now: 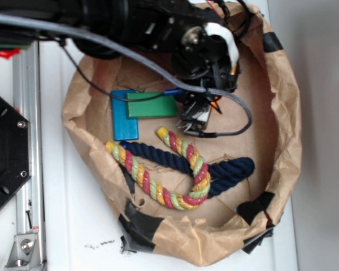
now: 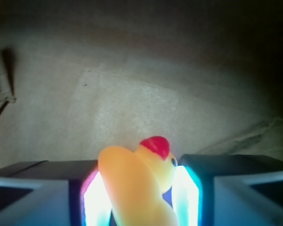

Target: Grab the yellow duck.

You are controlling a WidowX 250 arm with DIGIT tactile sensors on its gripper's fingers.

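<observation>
Gripper (image 2: 137,197) pinching the yellow duck (image 2: 137,183), both fingers (image 2: 94,200) pressed to its sides in the wrist view; red beak up, dark eye facing the right finger. Duck sits between the pads near the bottom edge, brown paper (image 2: 132,103) below and beyond it. In the exterior view the gripper (image 1: 202,110) hangs over the upper right part of the paper-lined basin (image 1: 282,113); only an orange sliver by the fingers may be the duck, can't tell. Green block (image 1: 152,105) just left of the gripper, lying on top of the blue block (image 1: 123,121). Multicolour braided rope (image 1: 158,189) curves below, crossing the navy rope (image 1: 226,172). Black tape (image 1: 138,223) patches on the paper rim. Grey cable (image 1: 101,42) runs across the top from the arm. Aluminium rail (image 1: 25,141) at left.
</observation>
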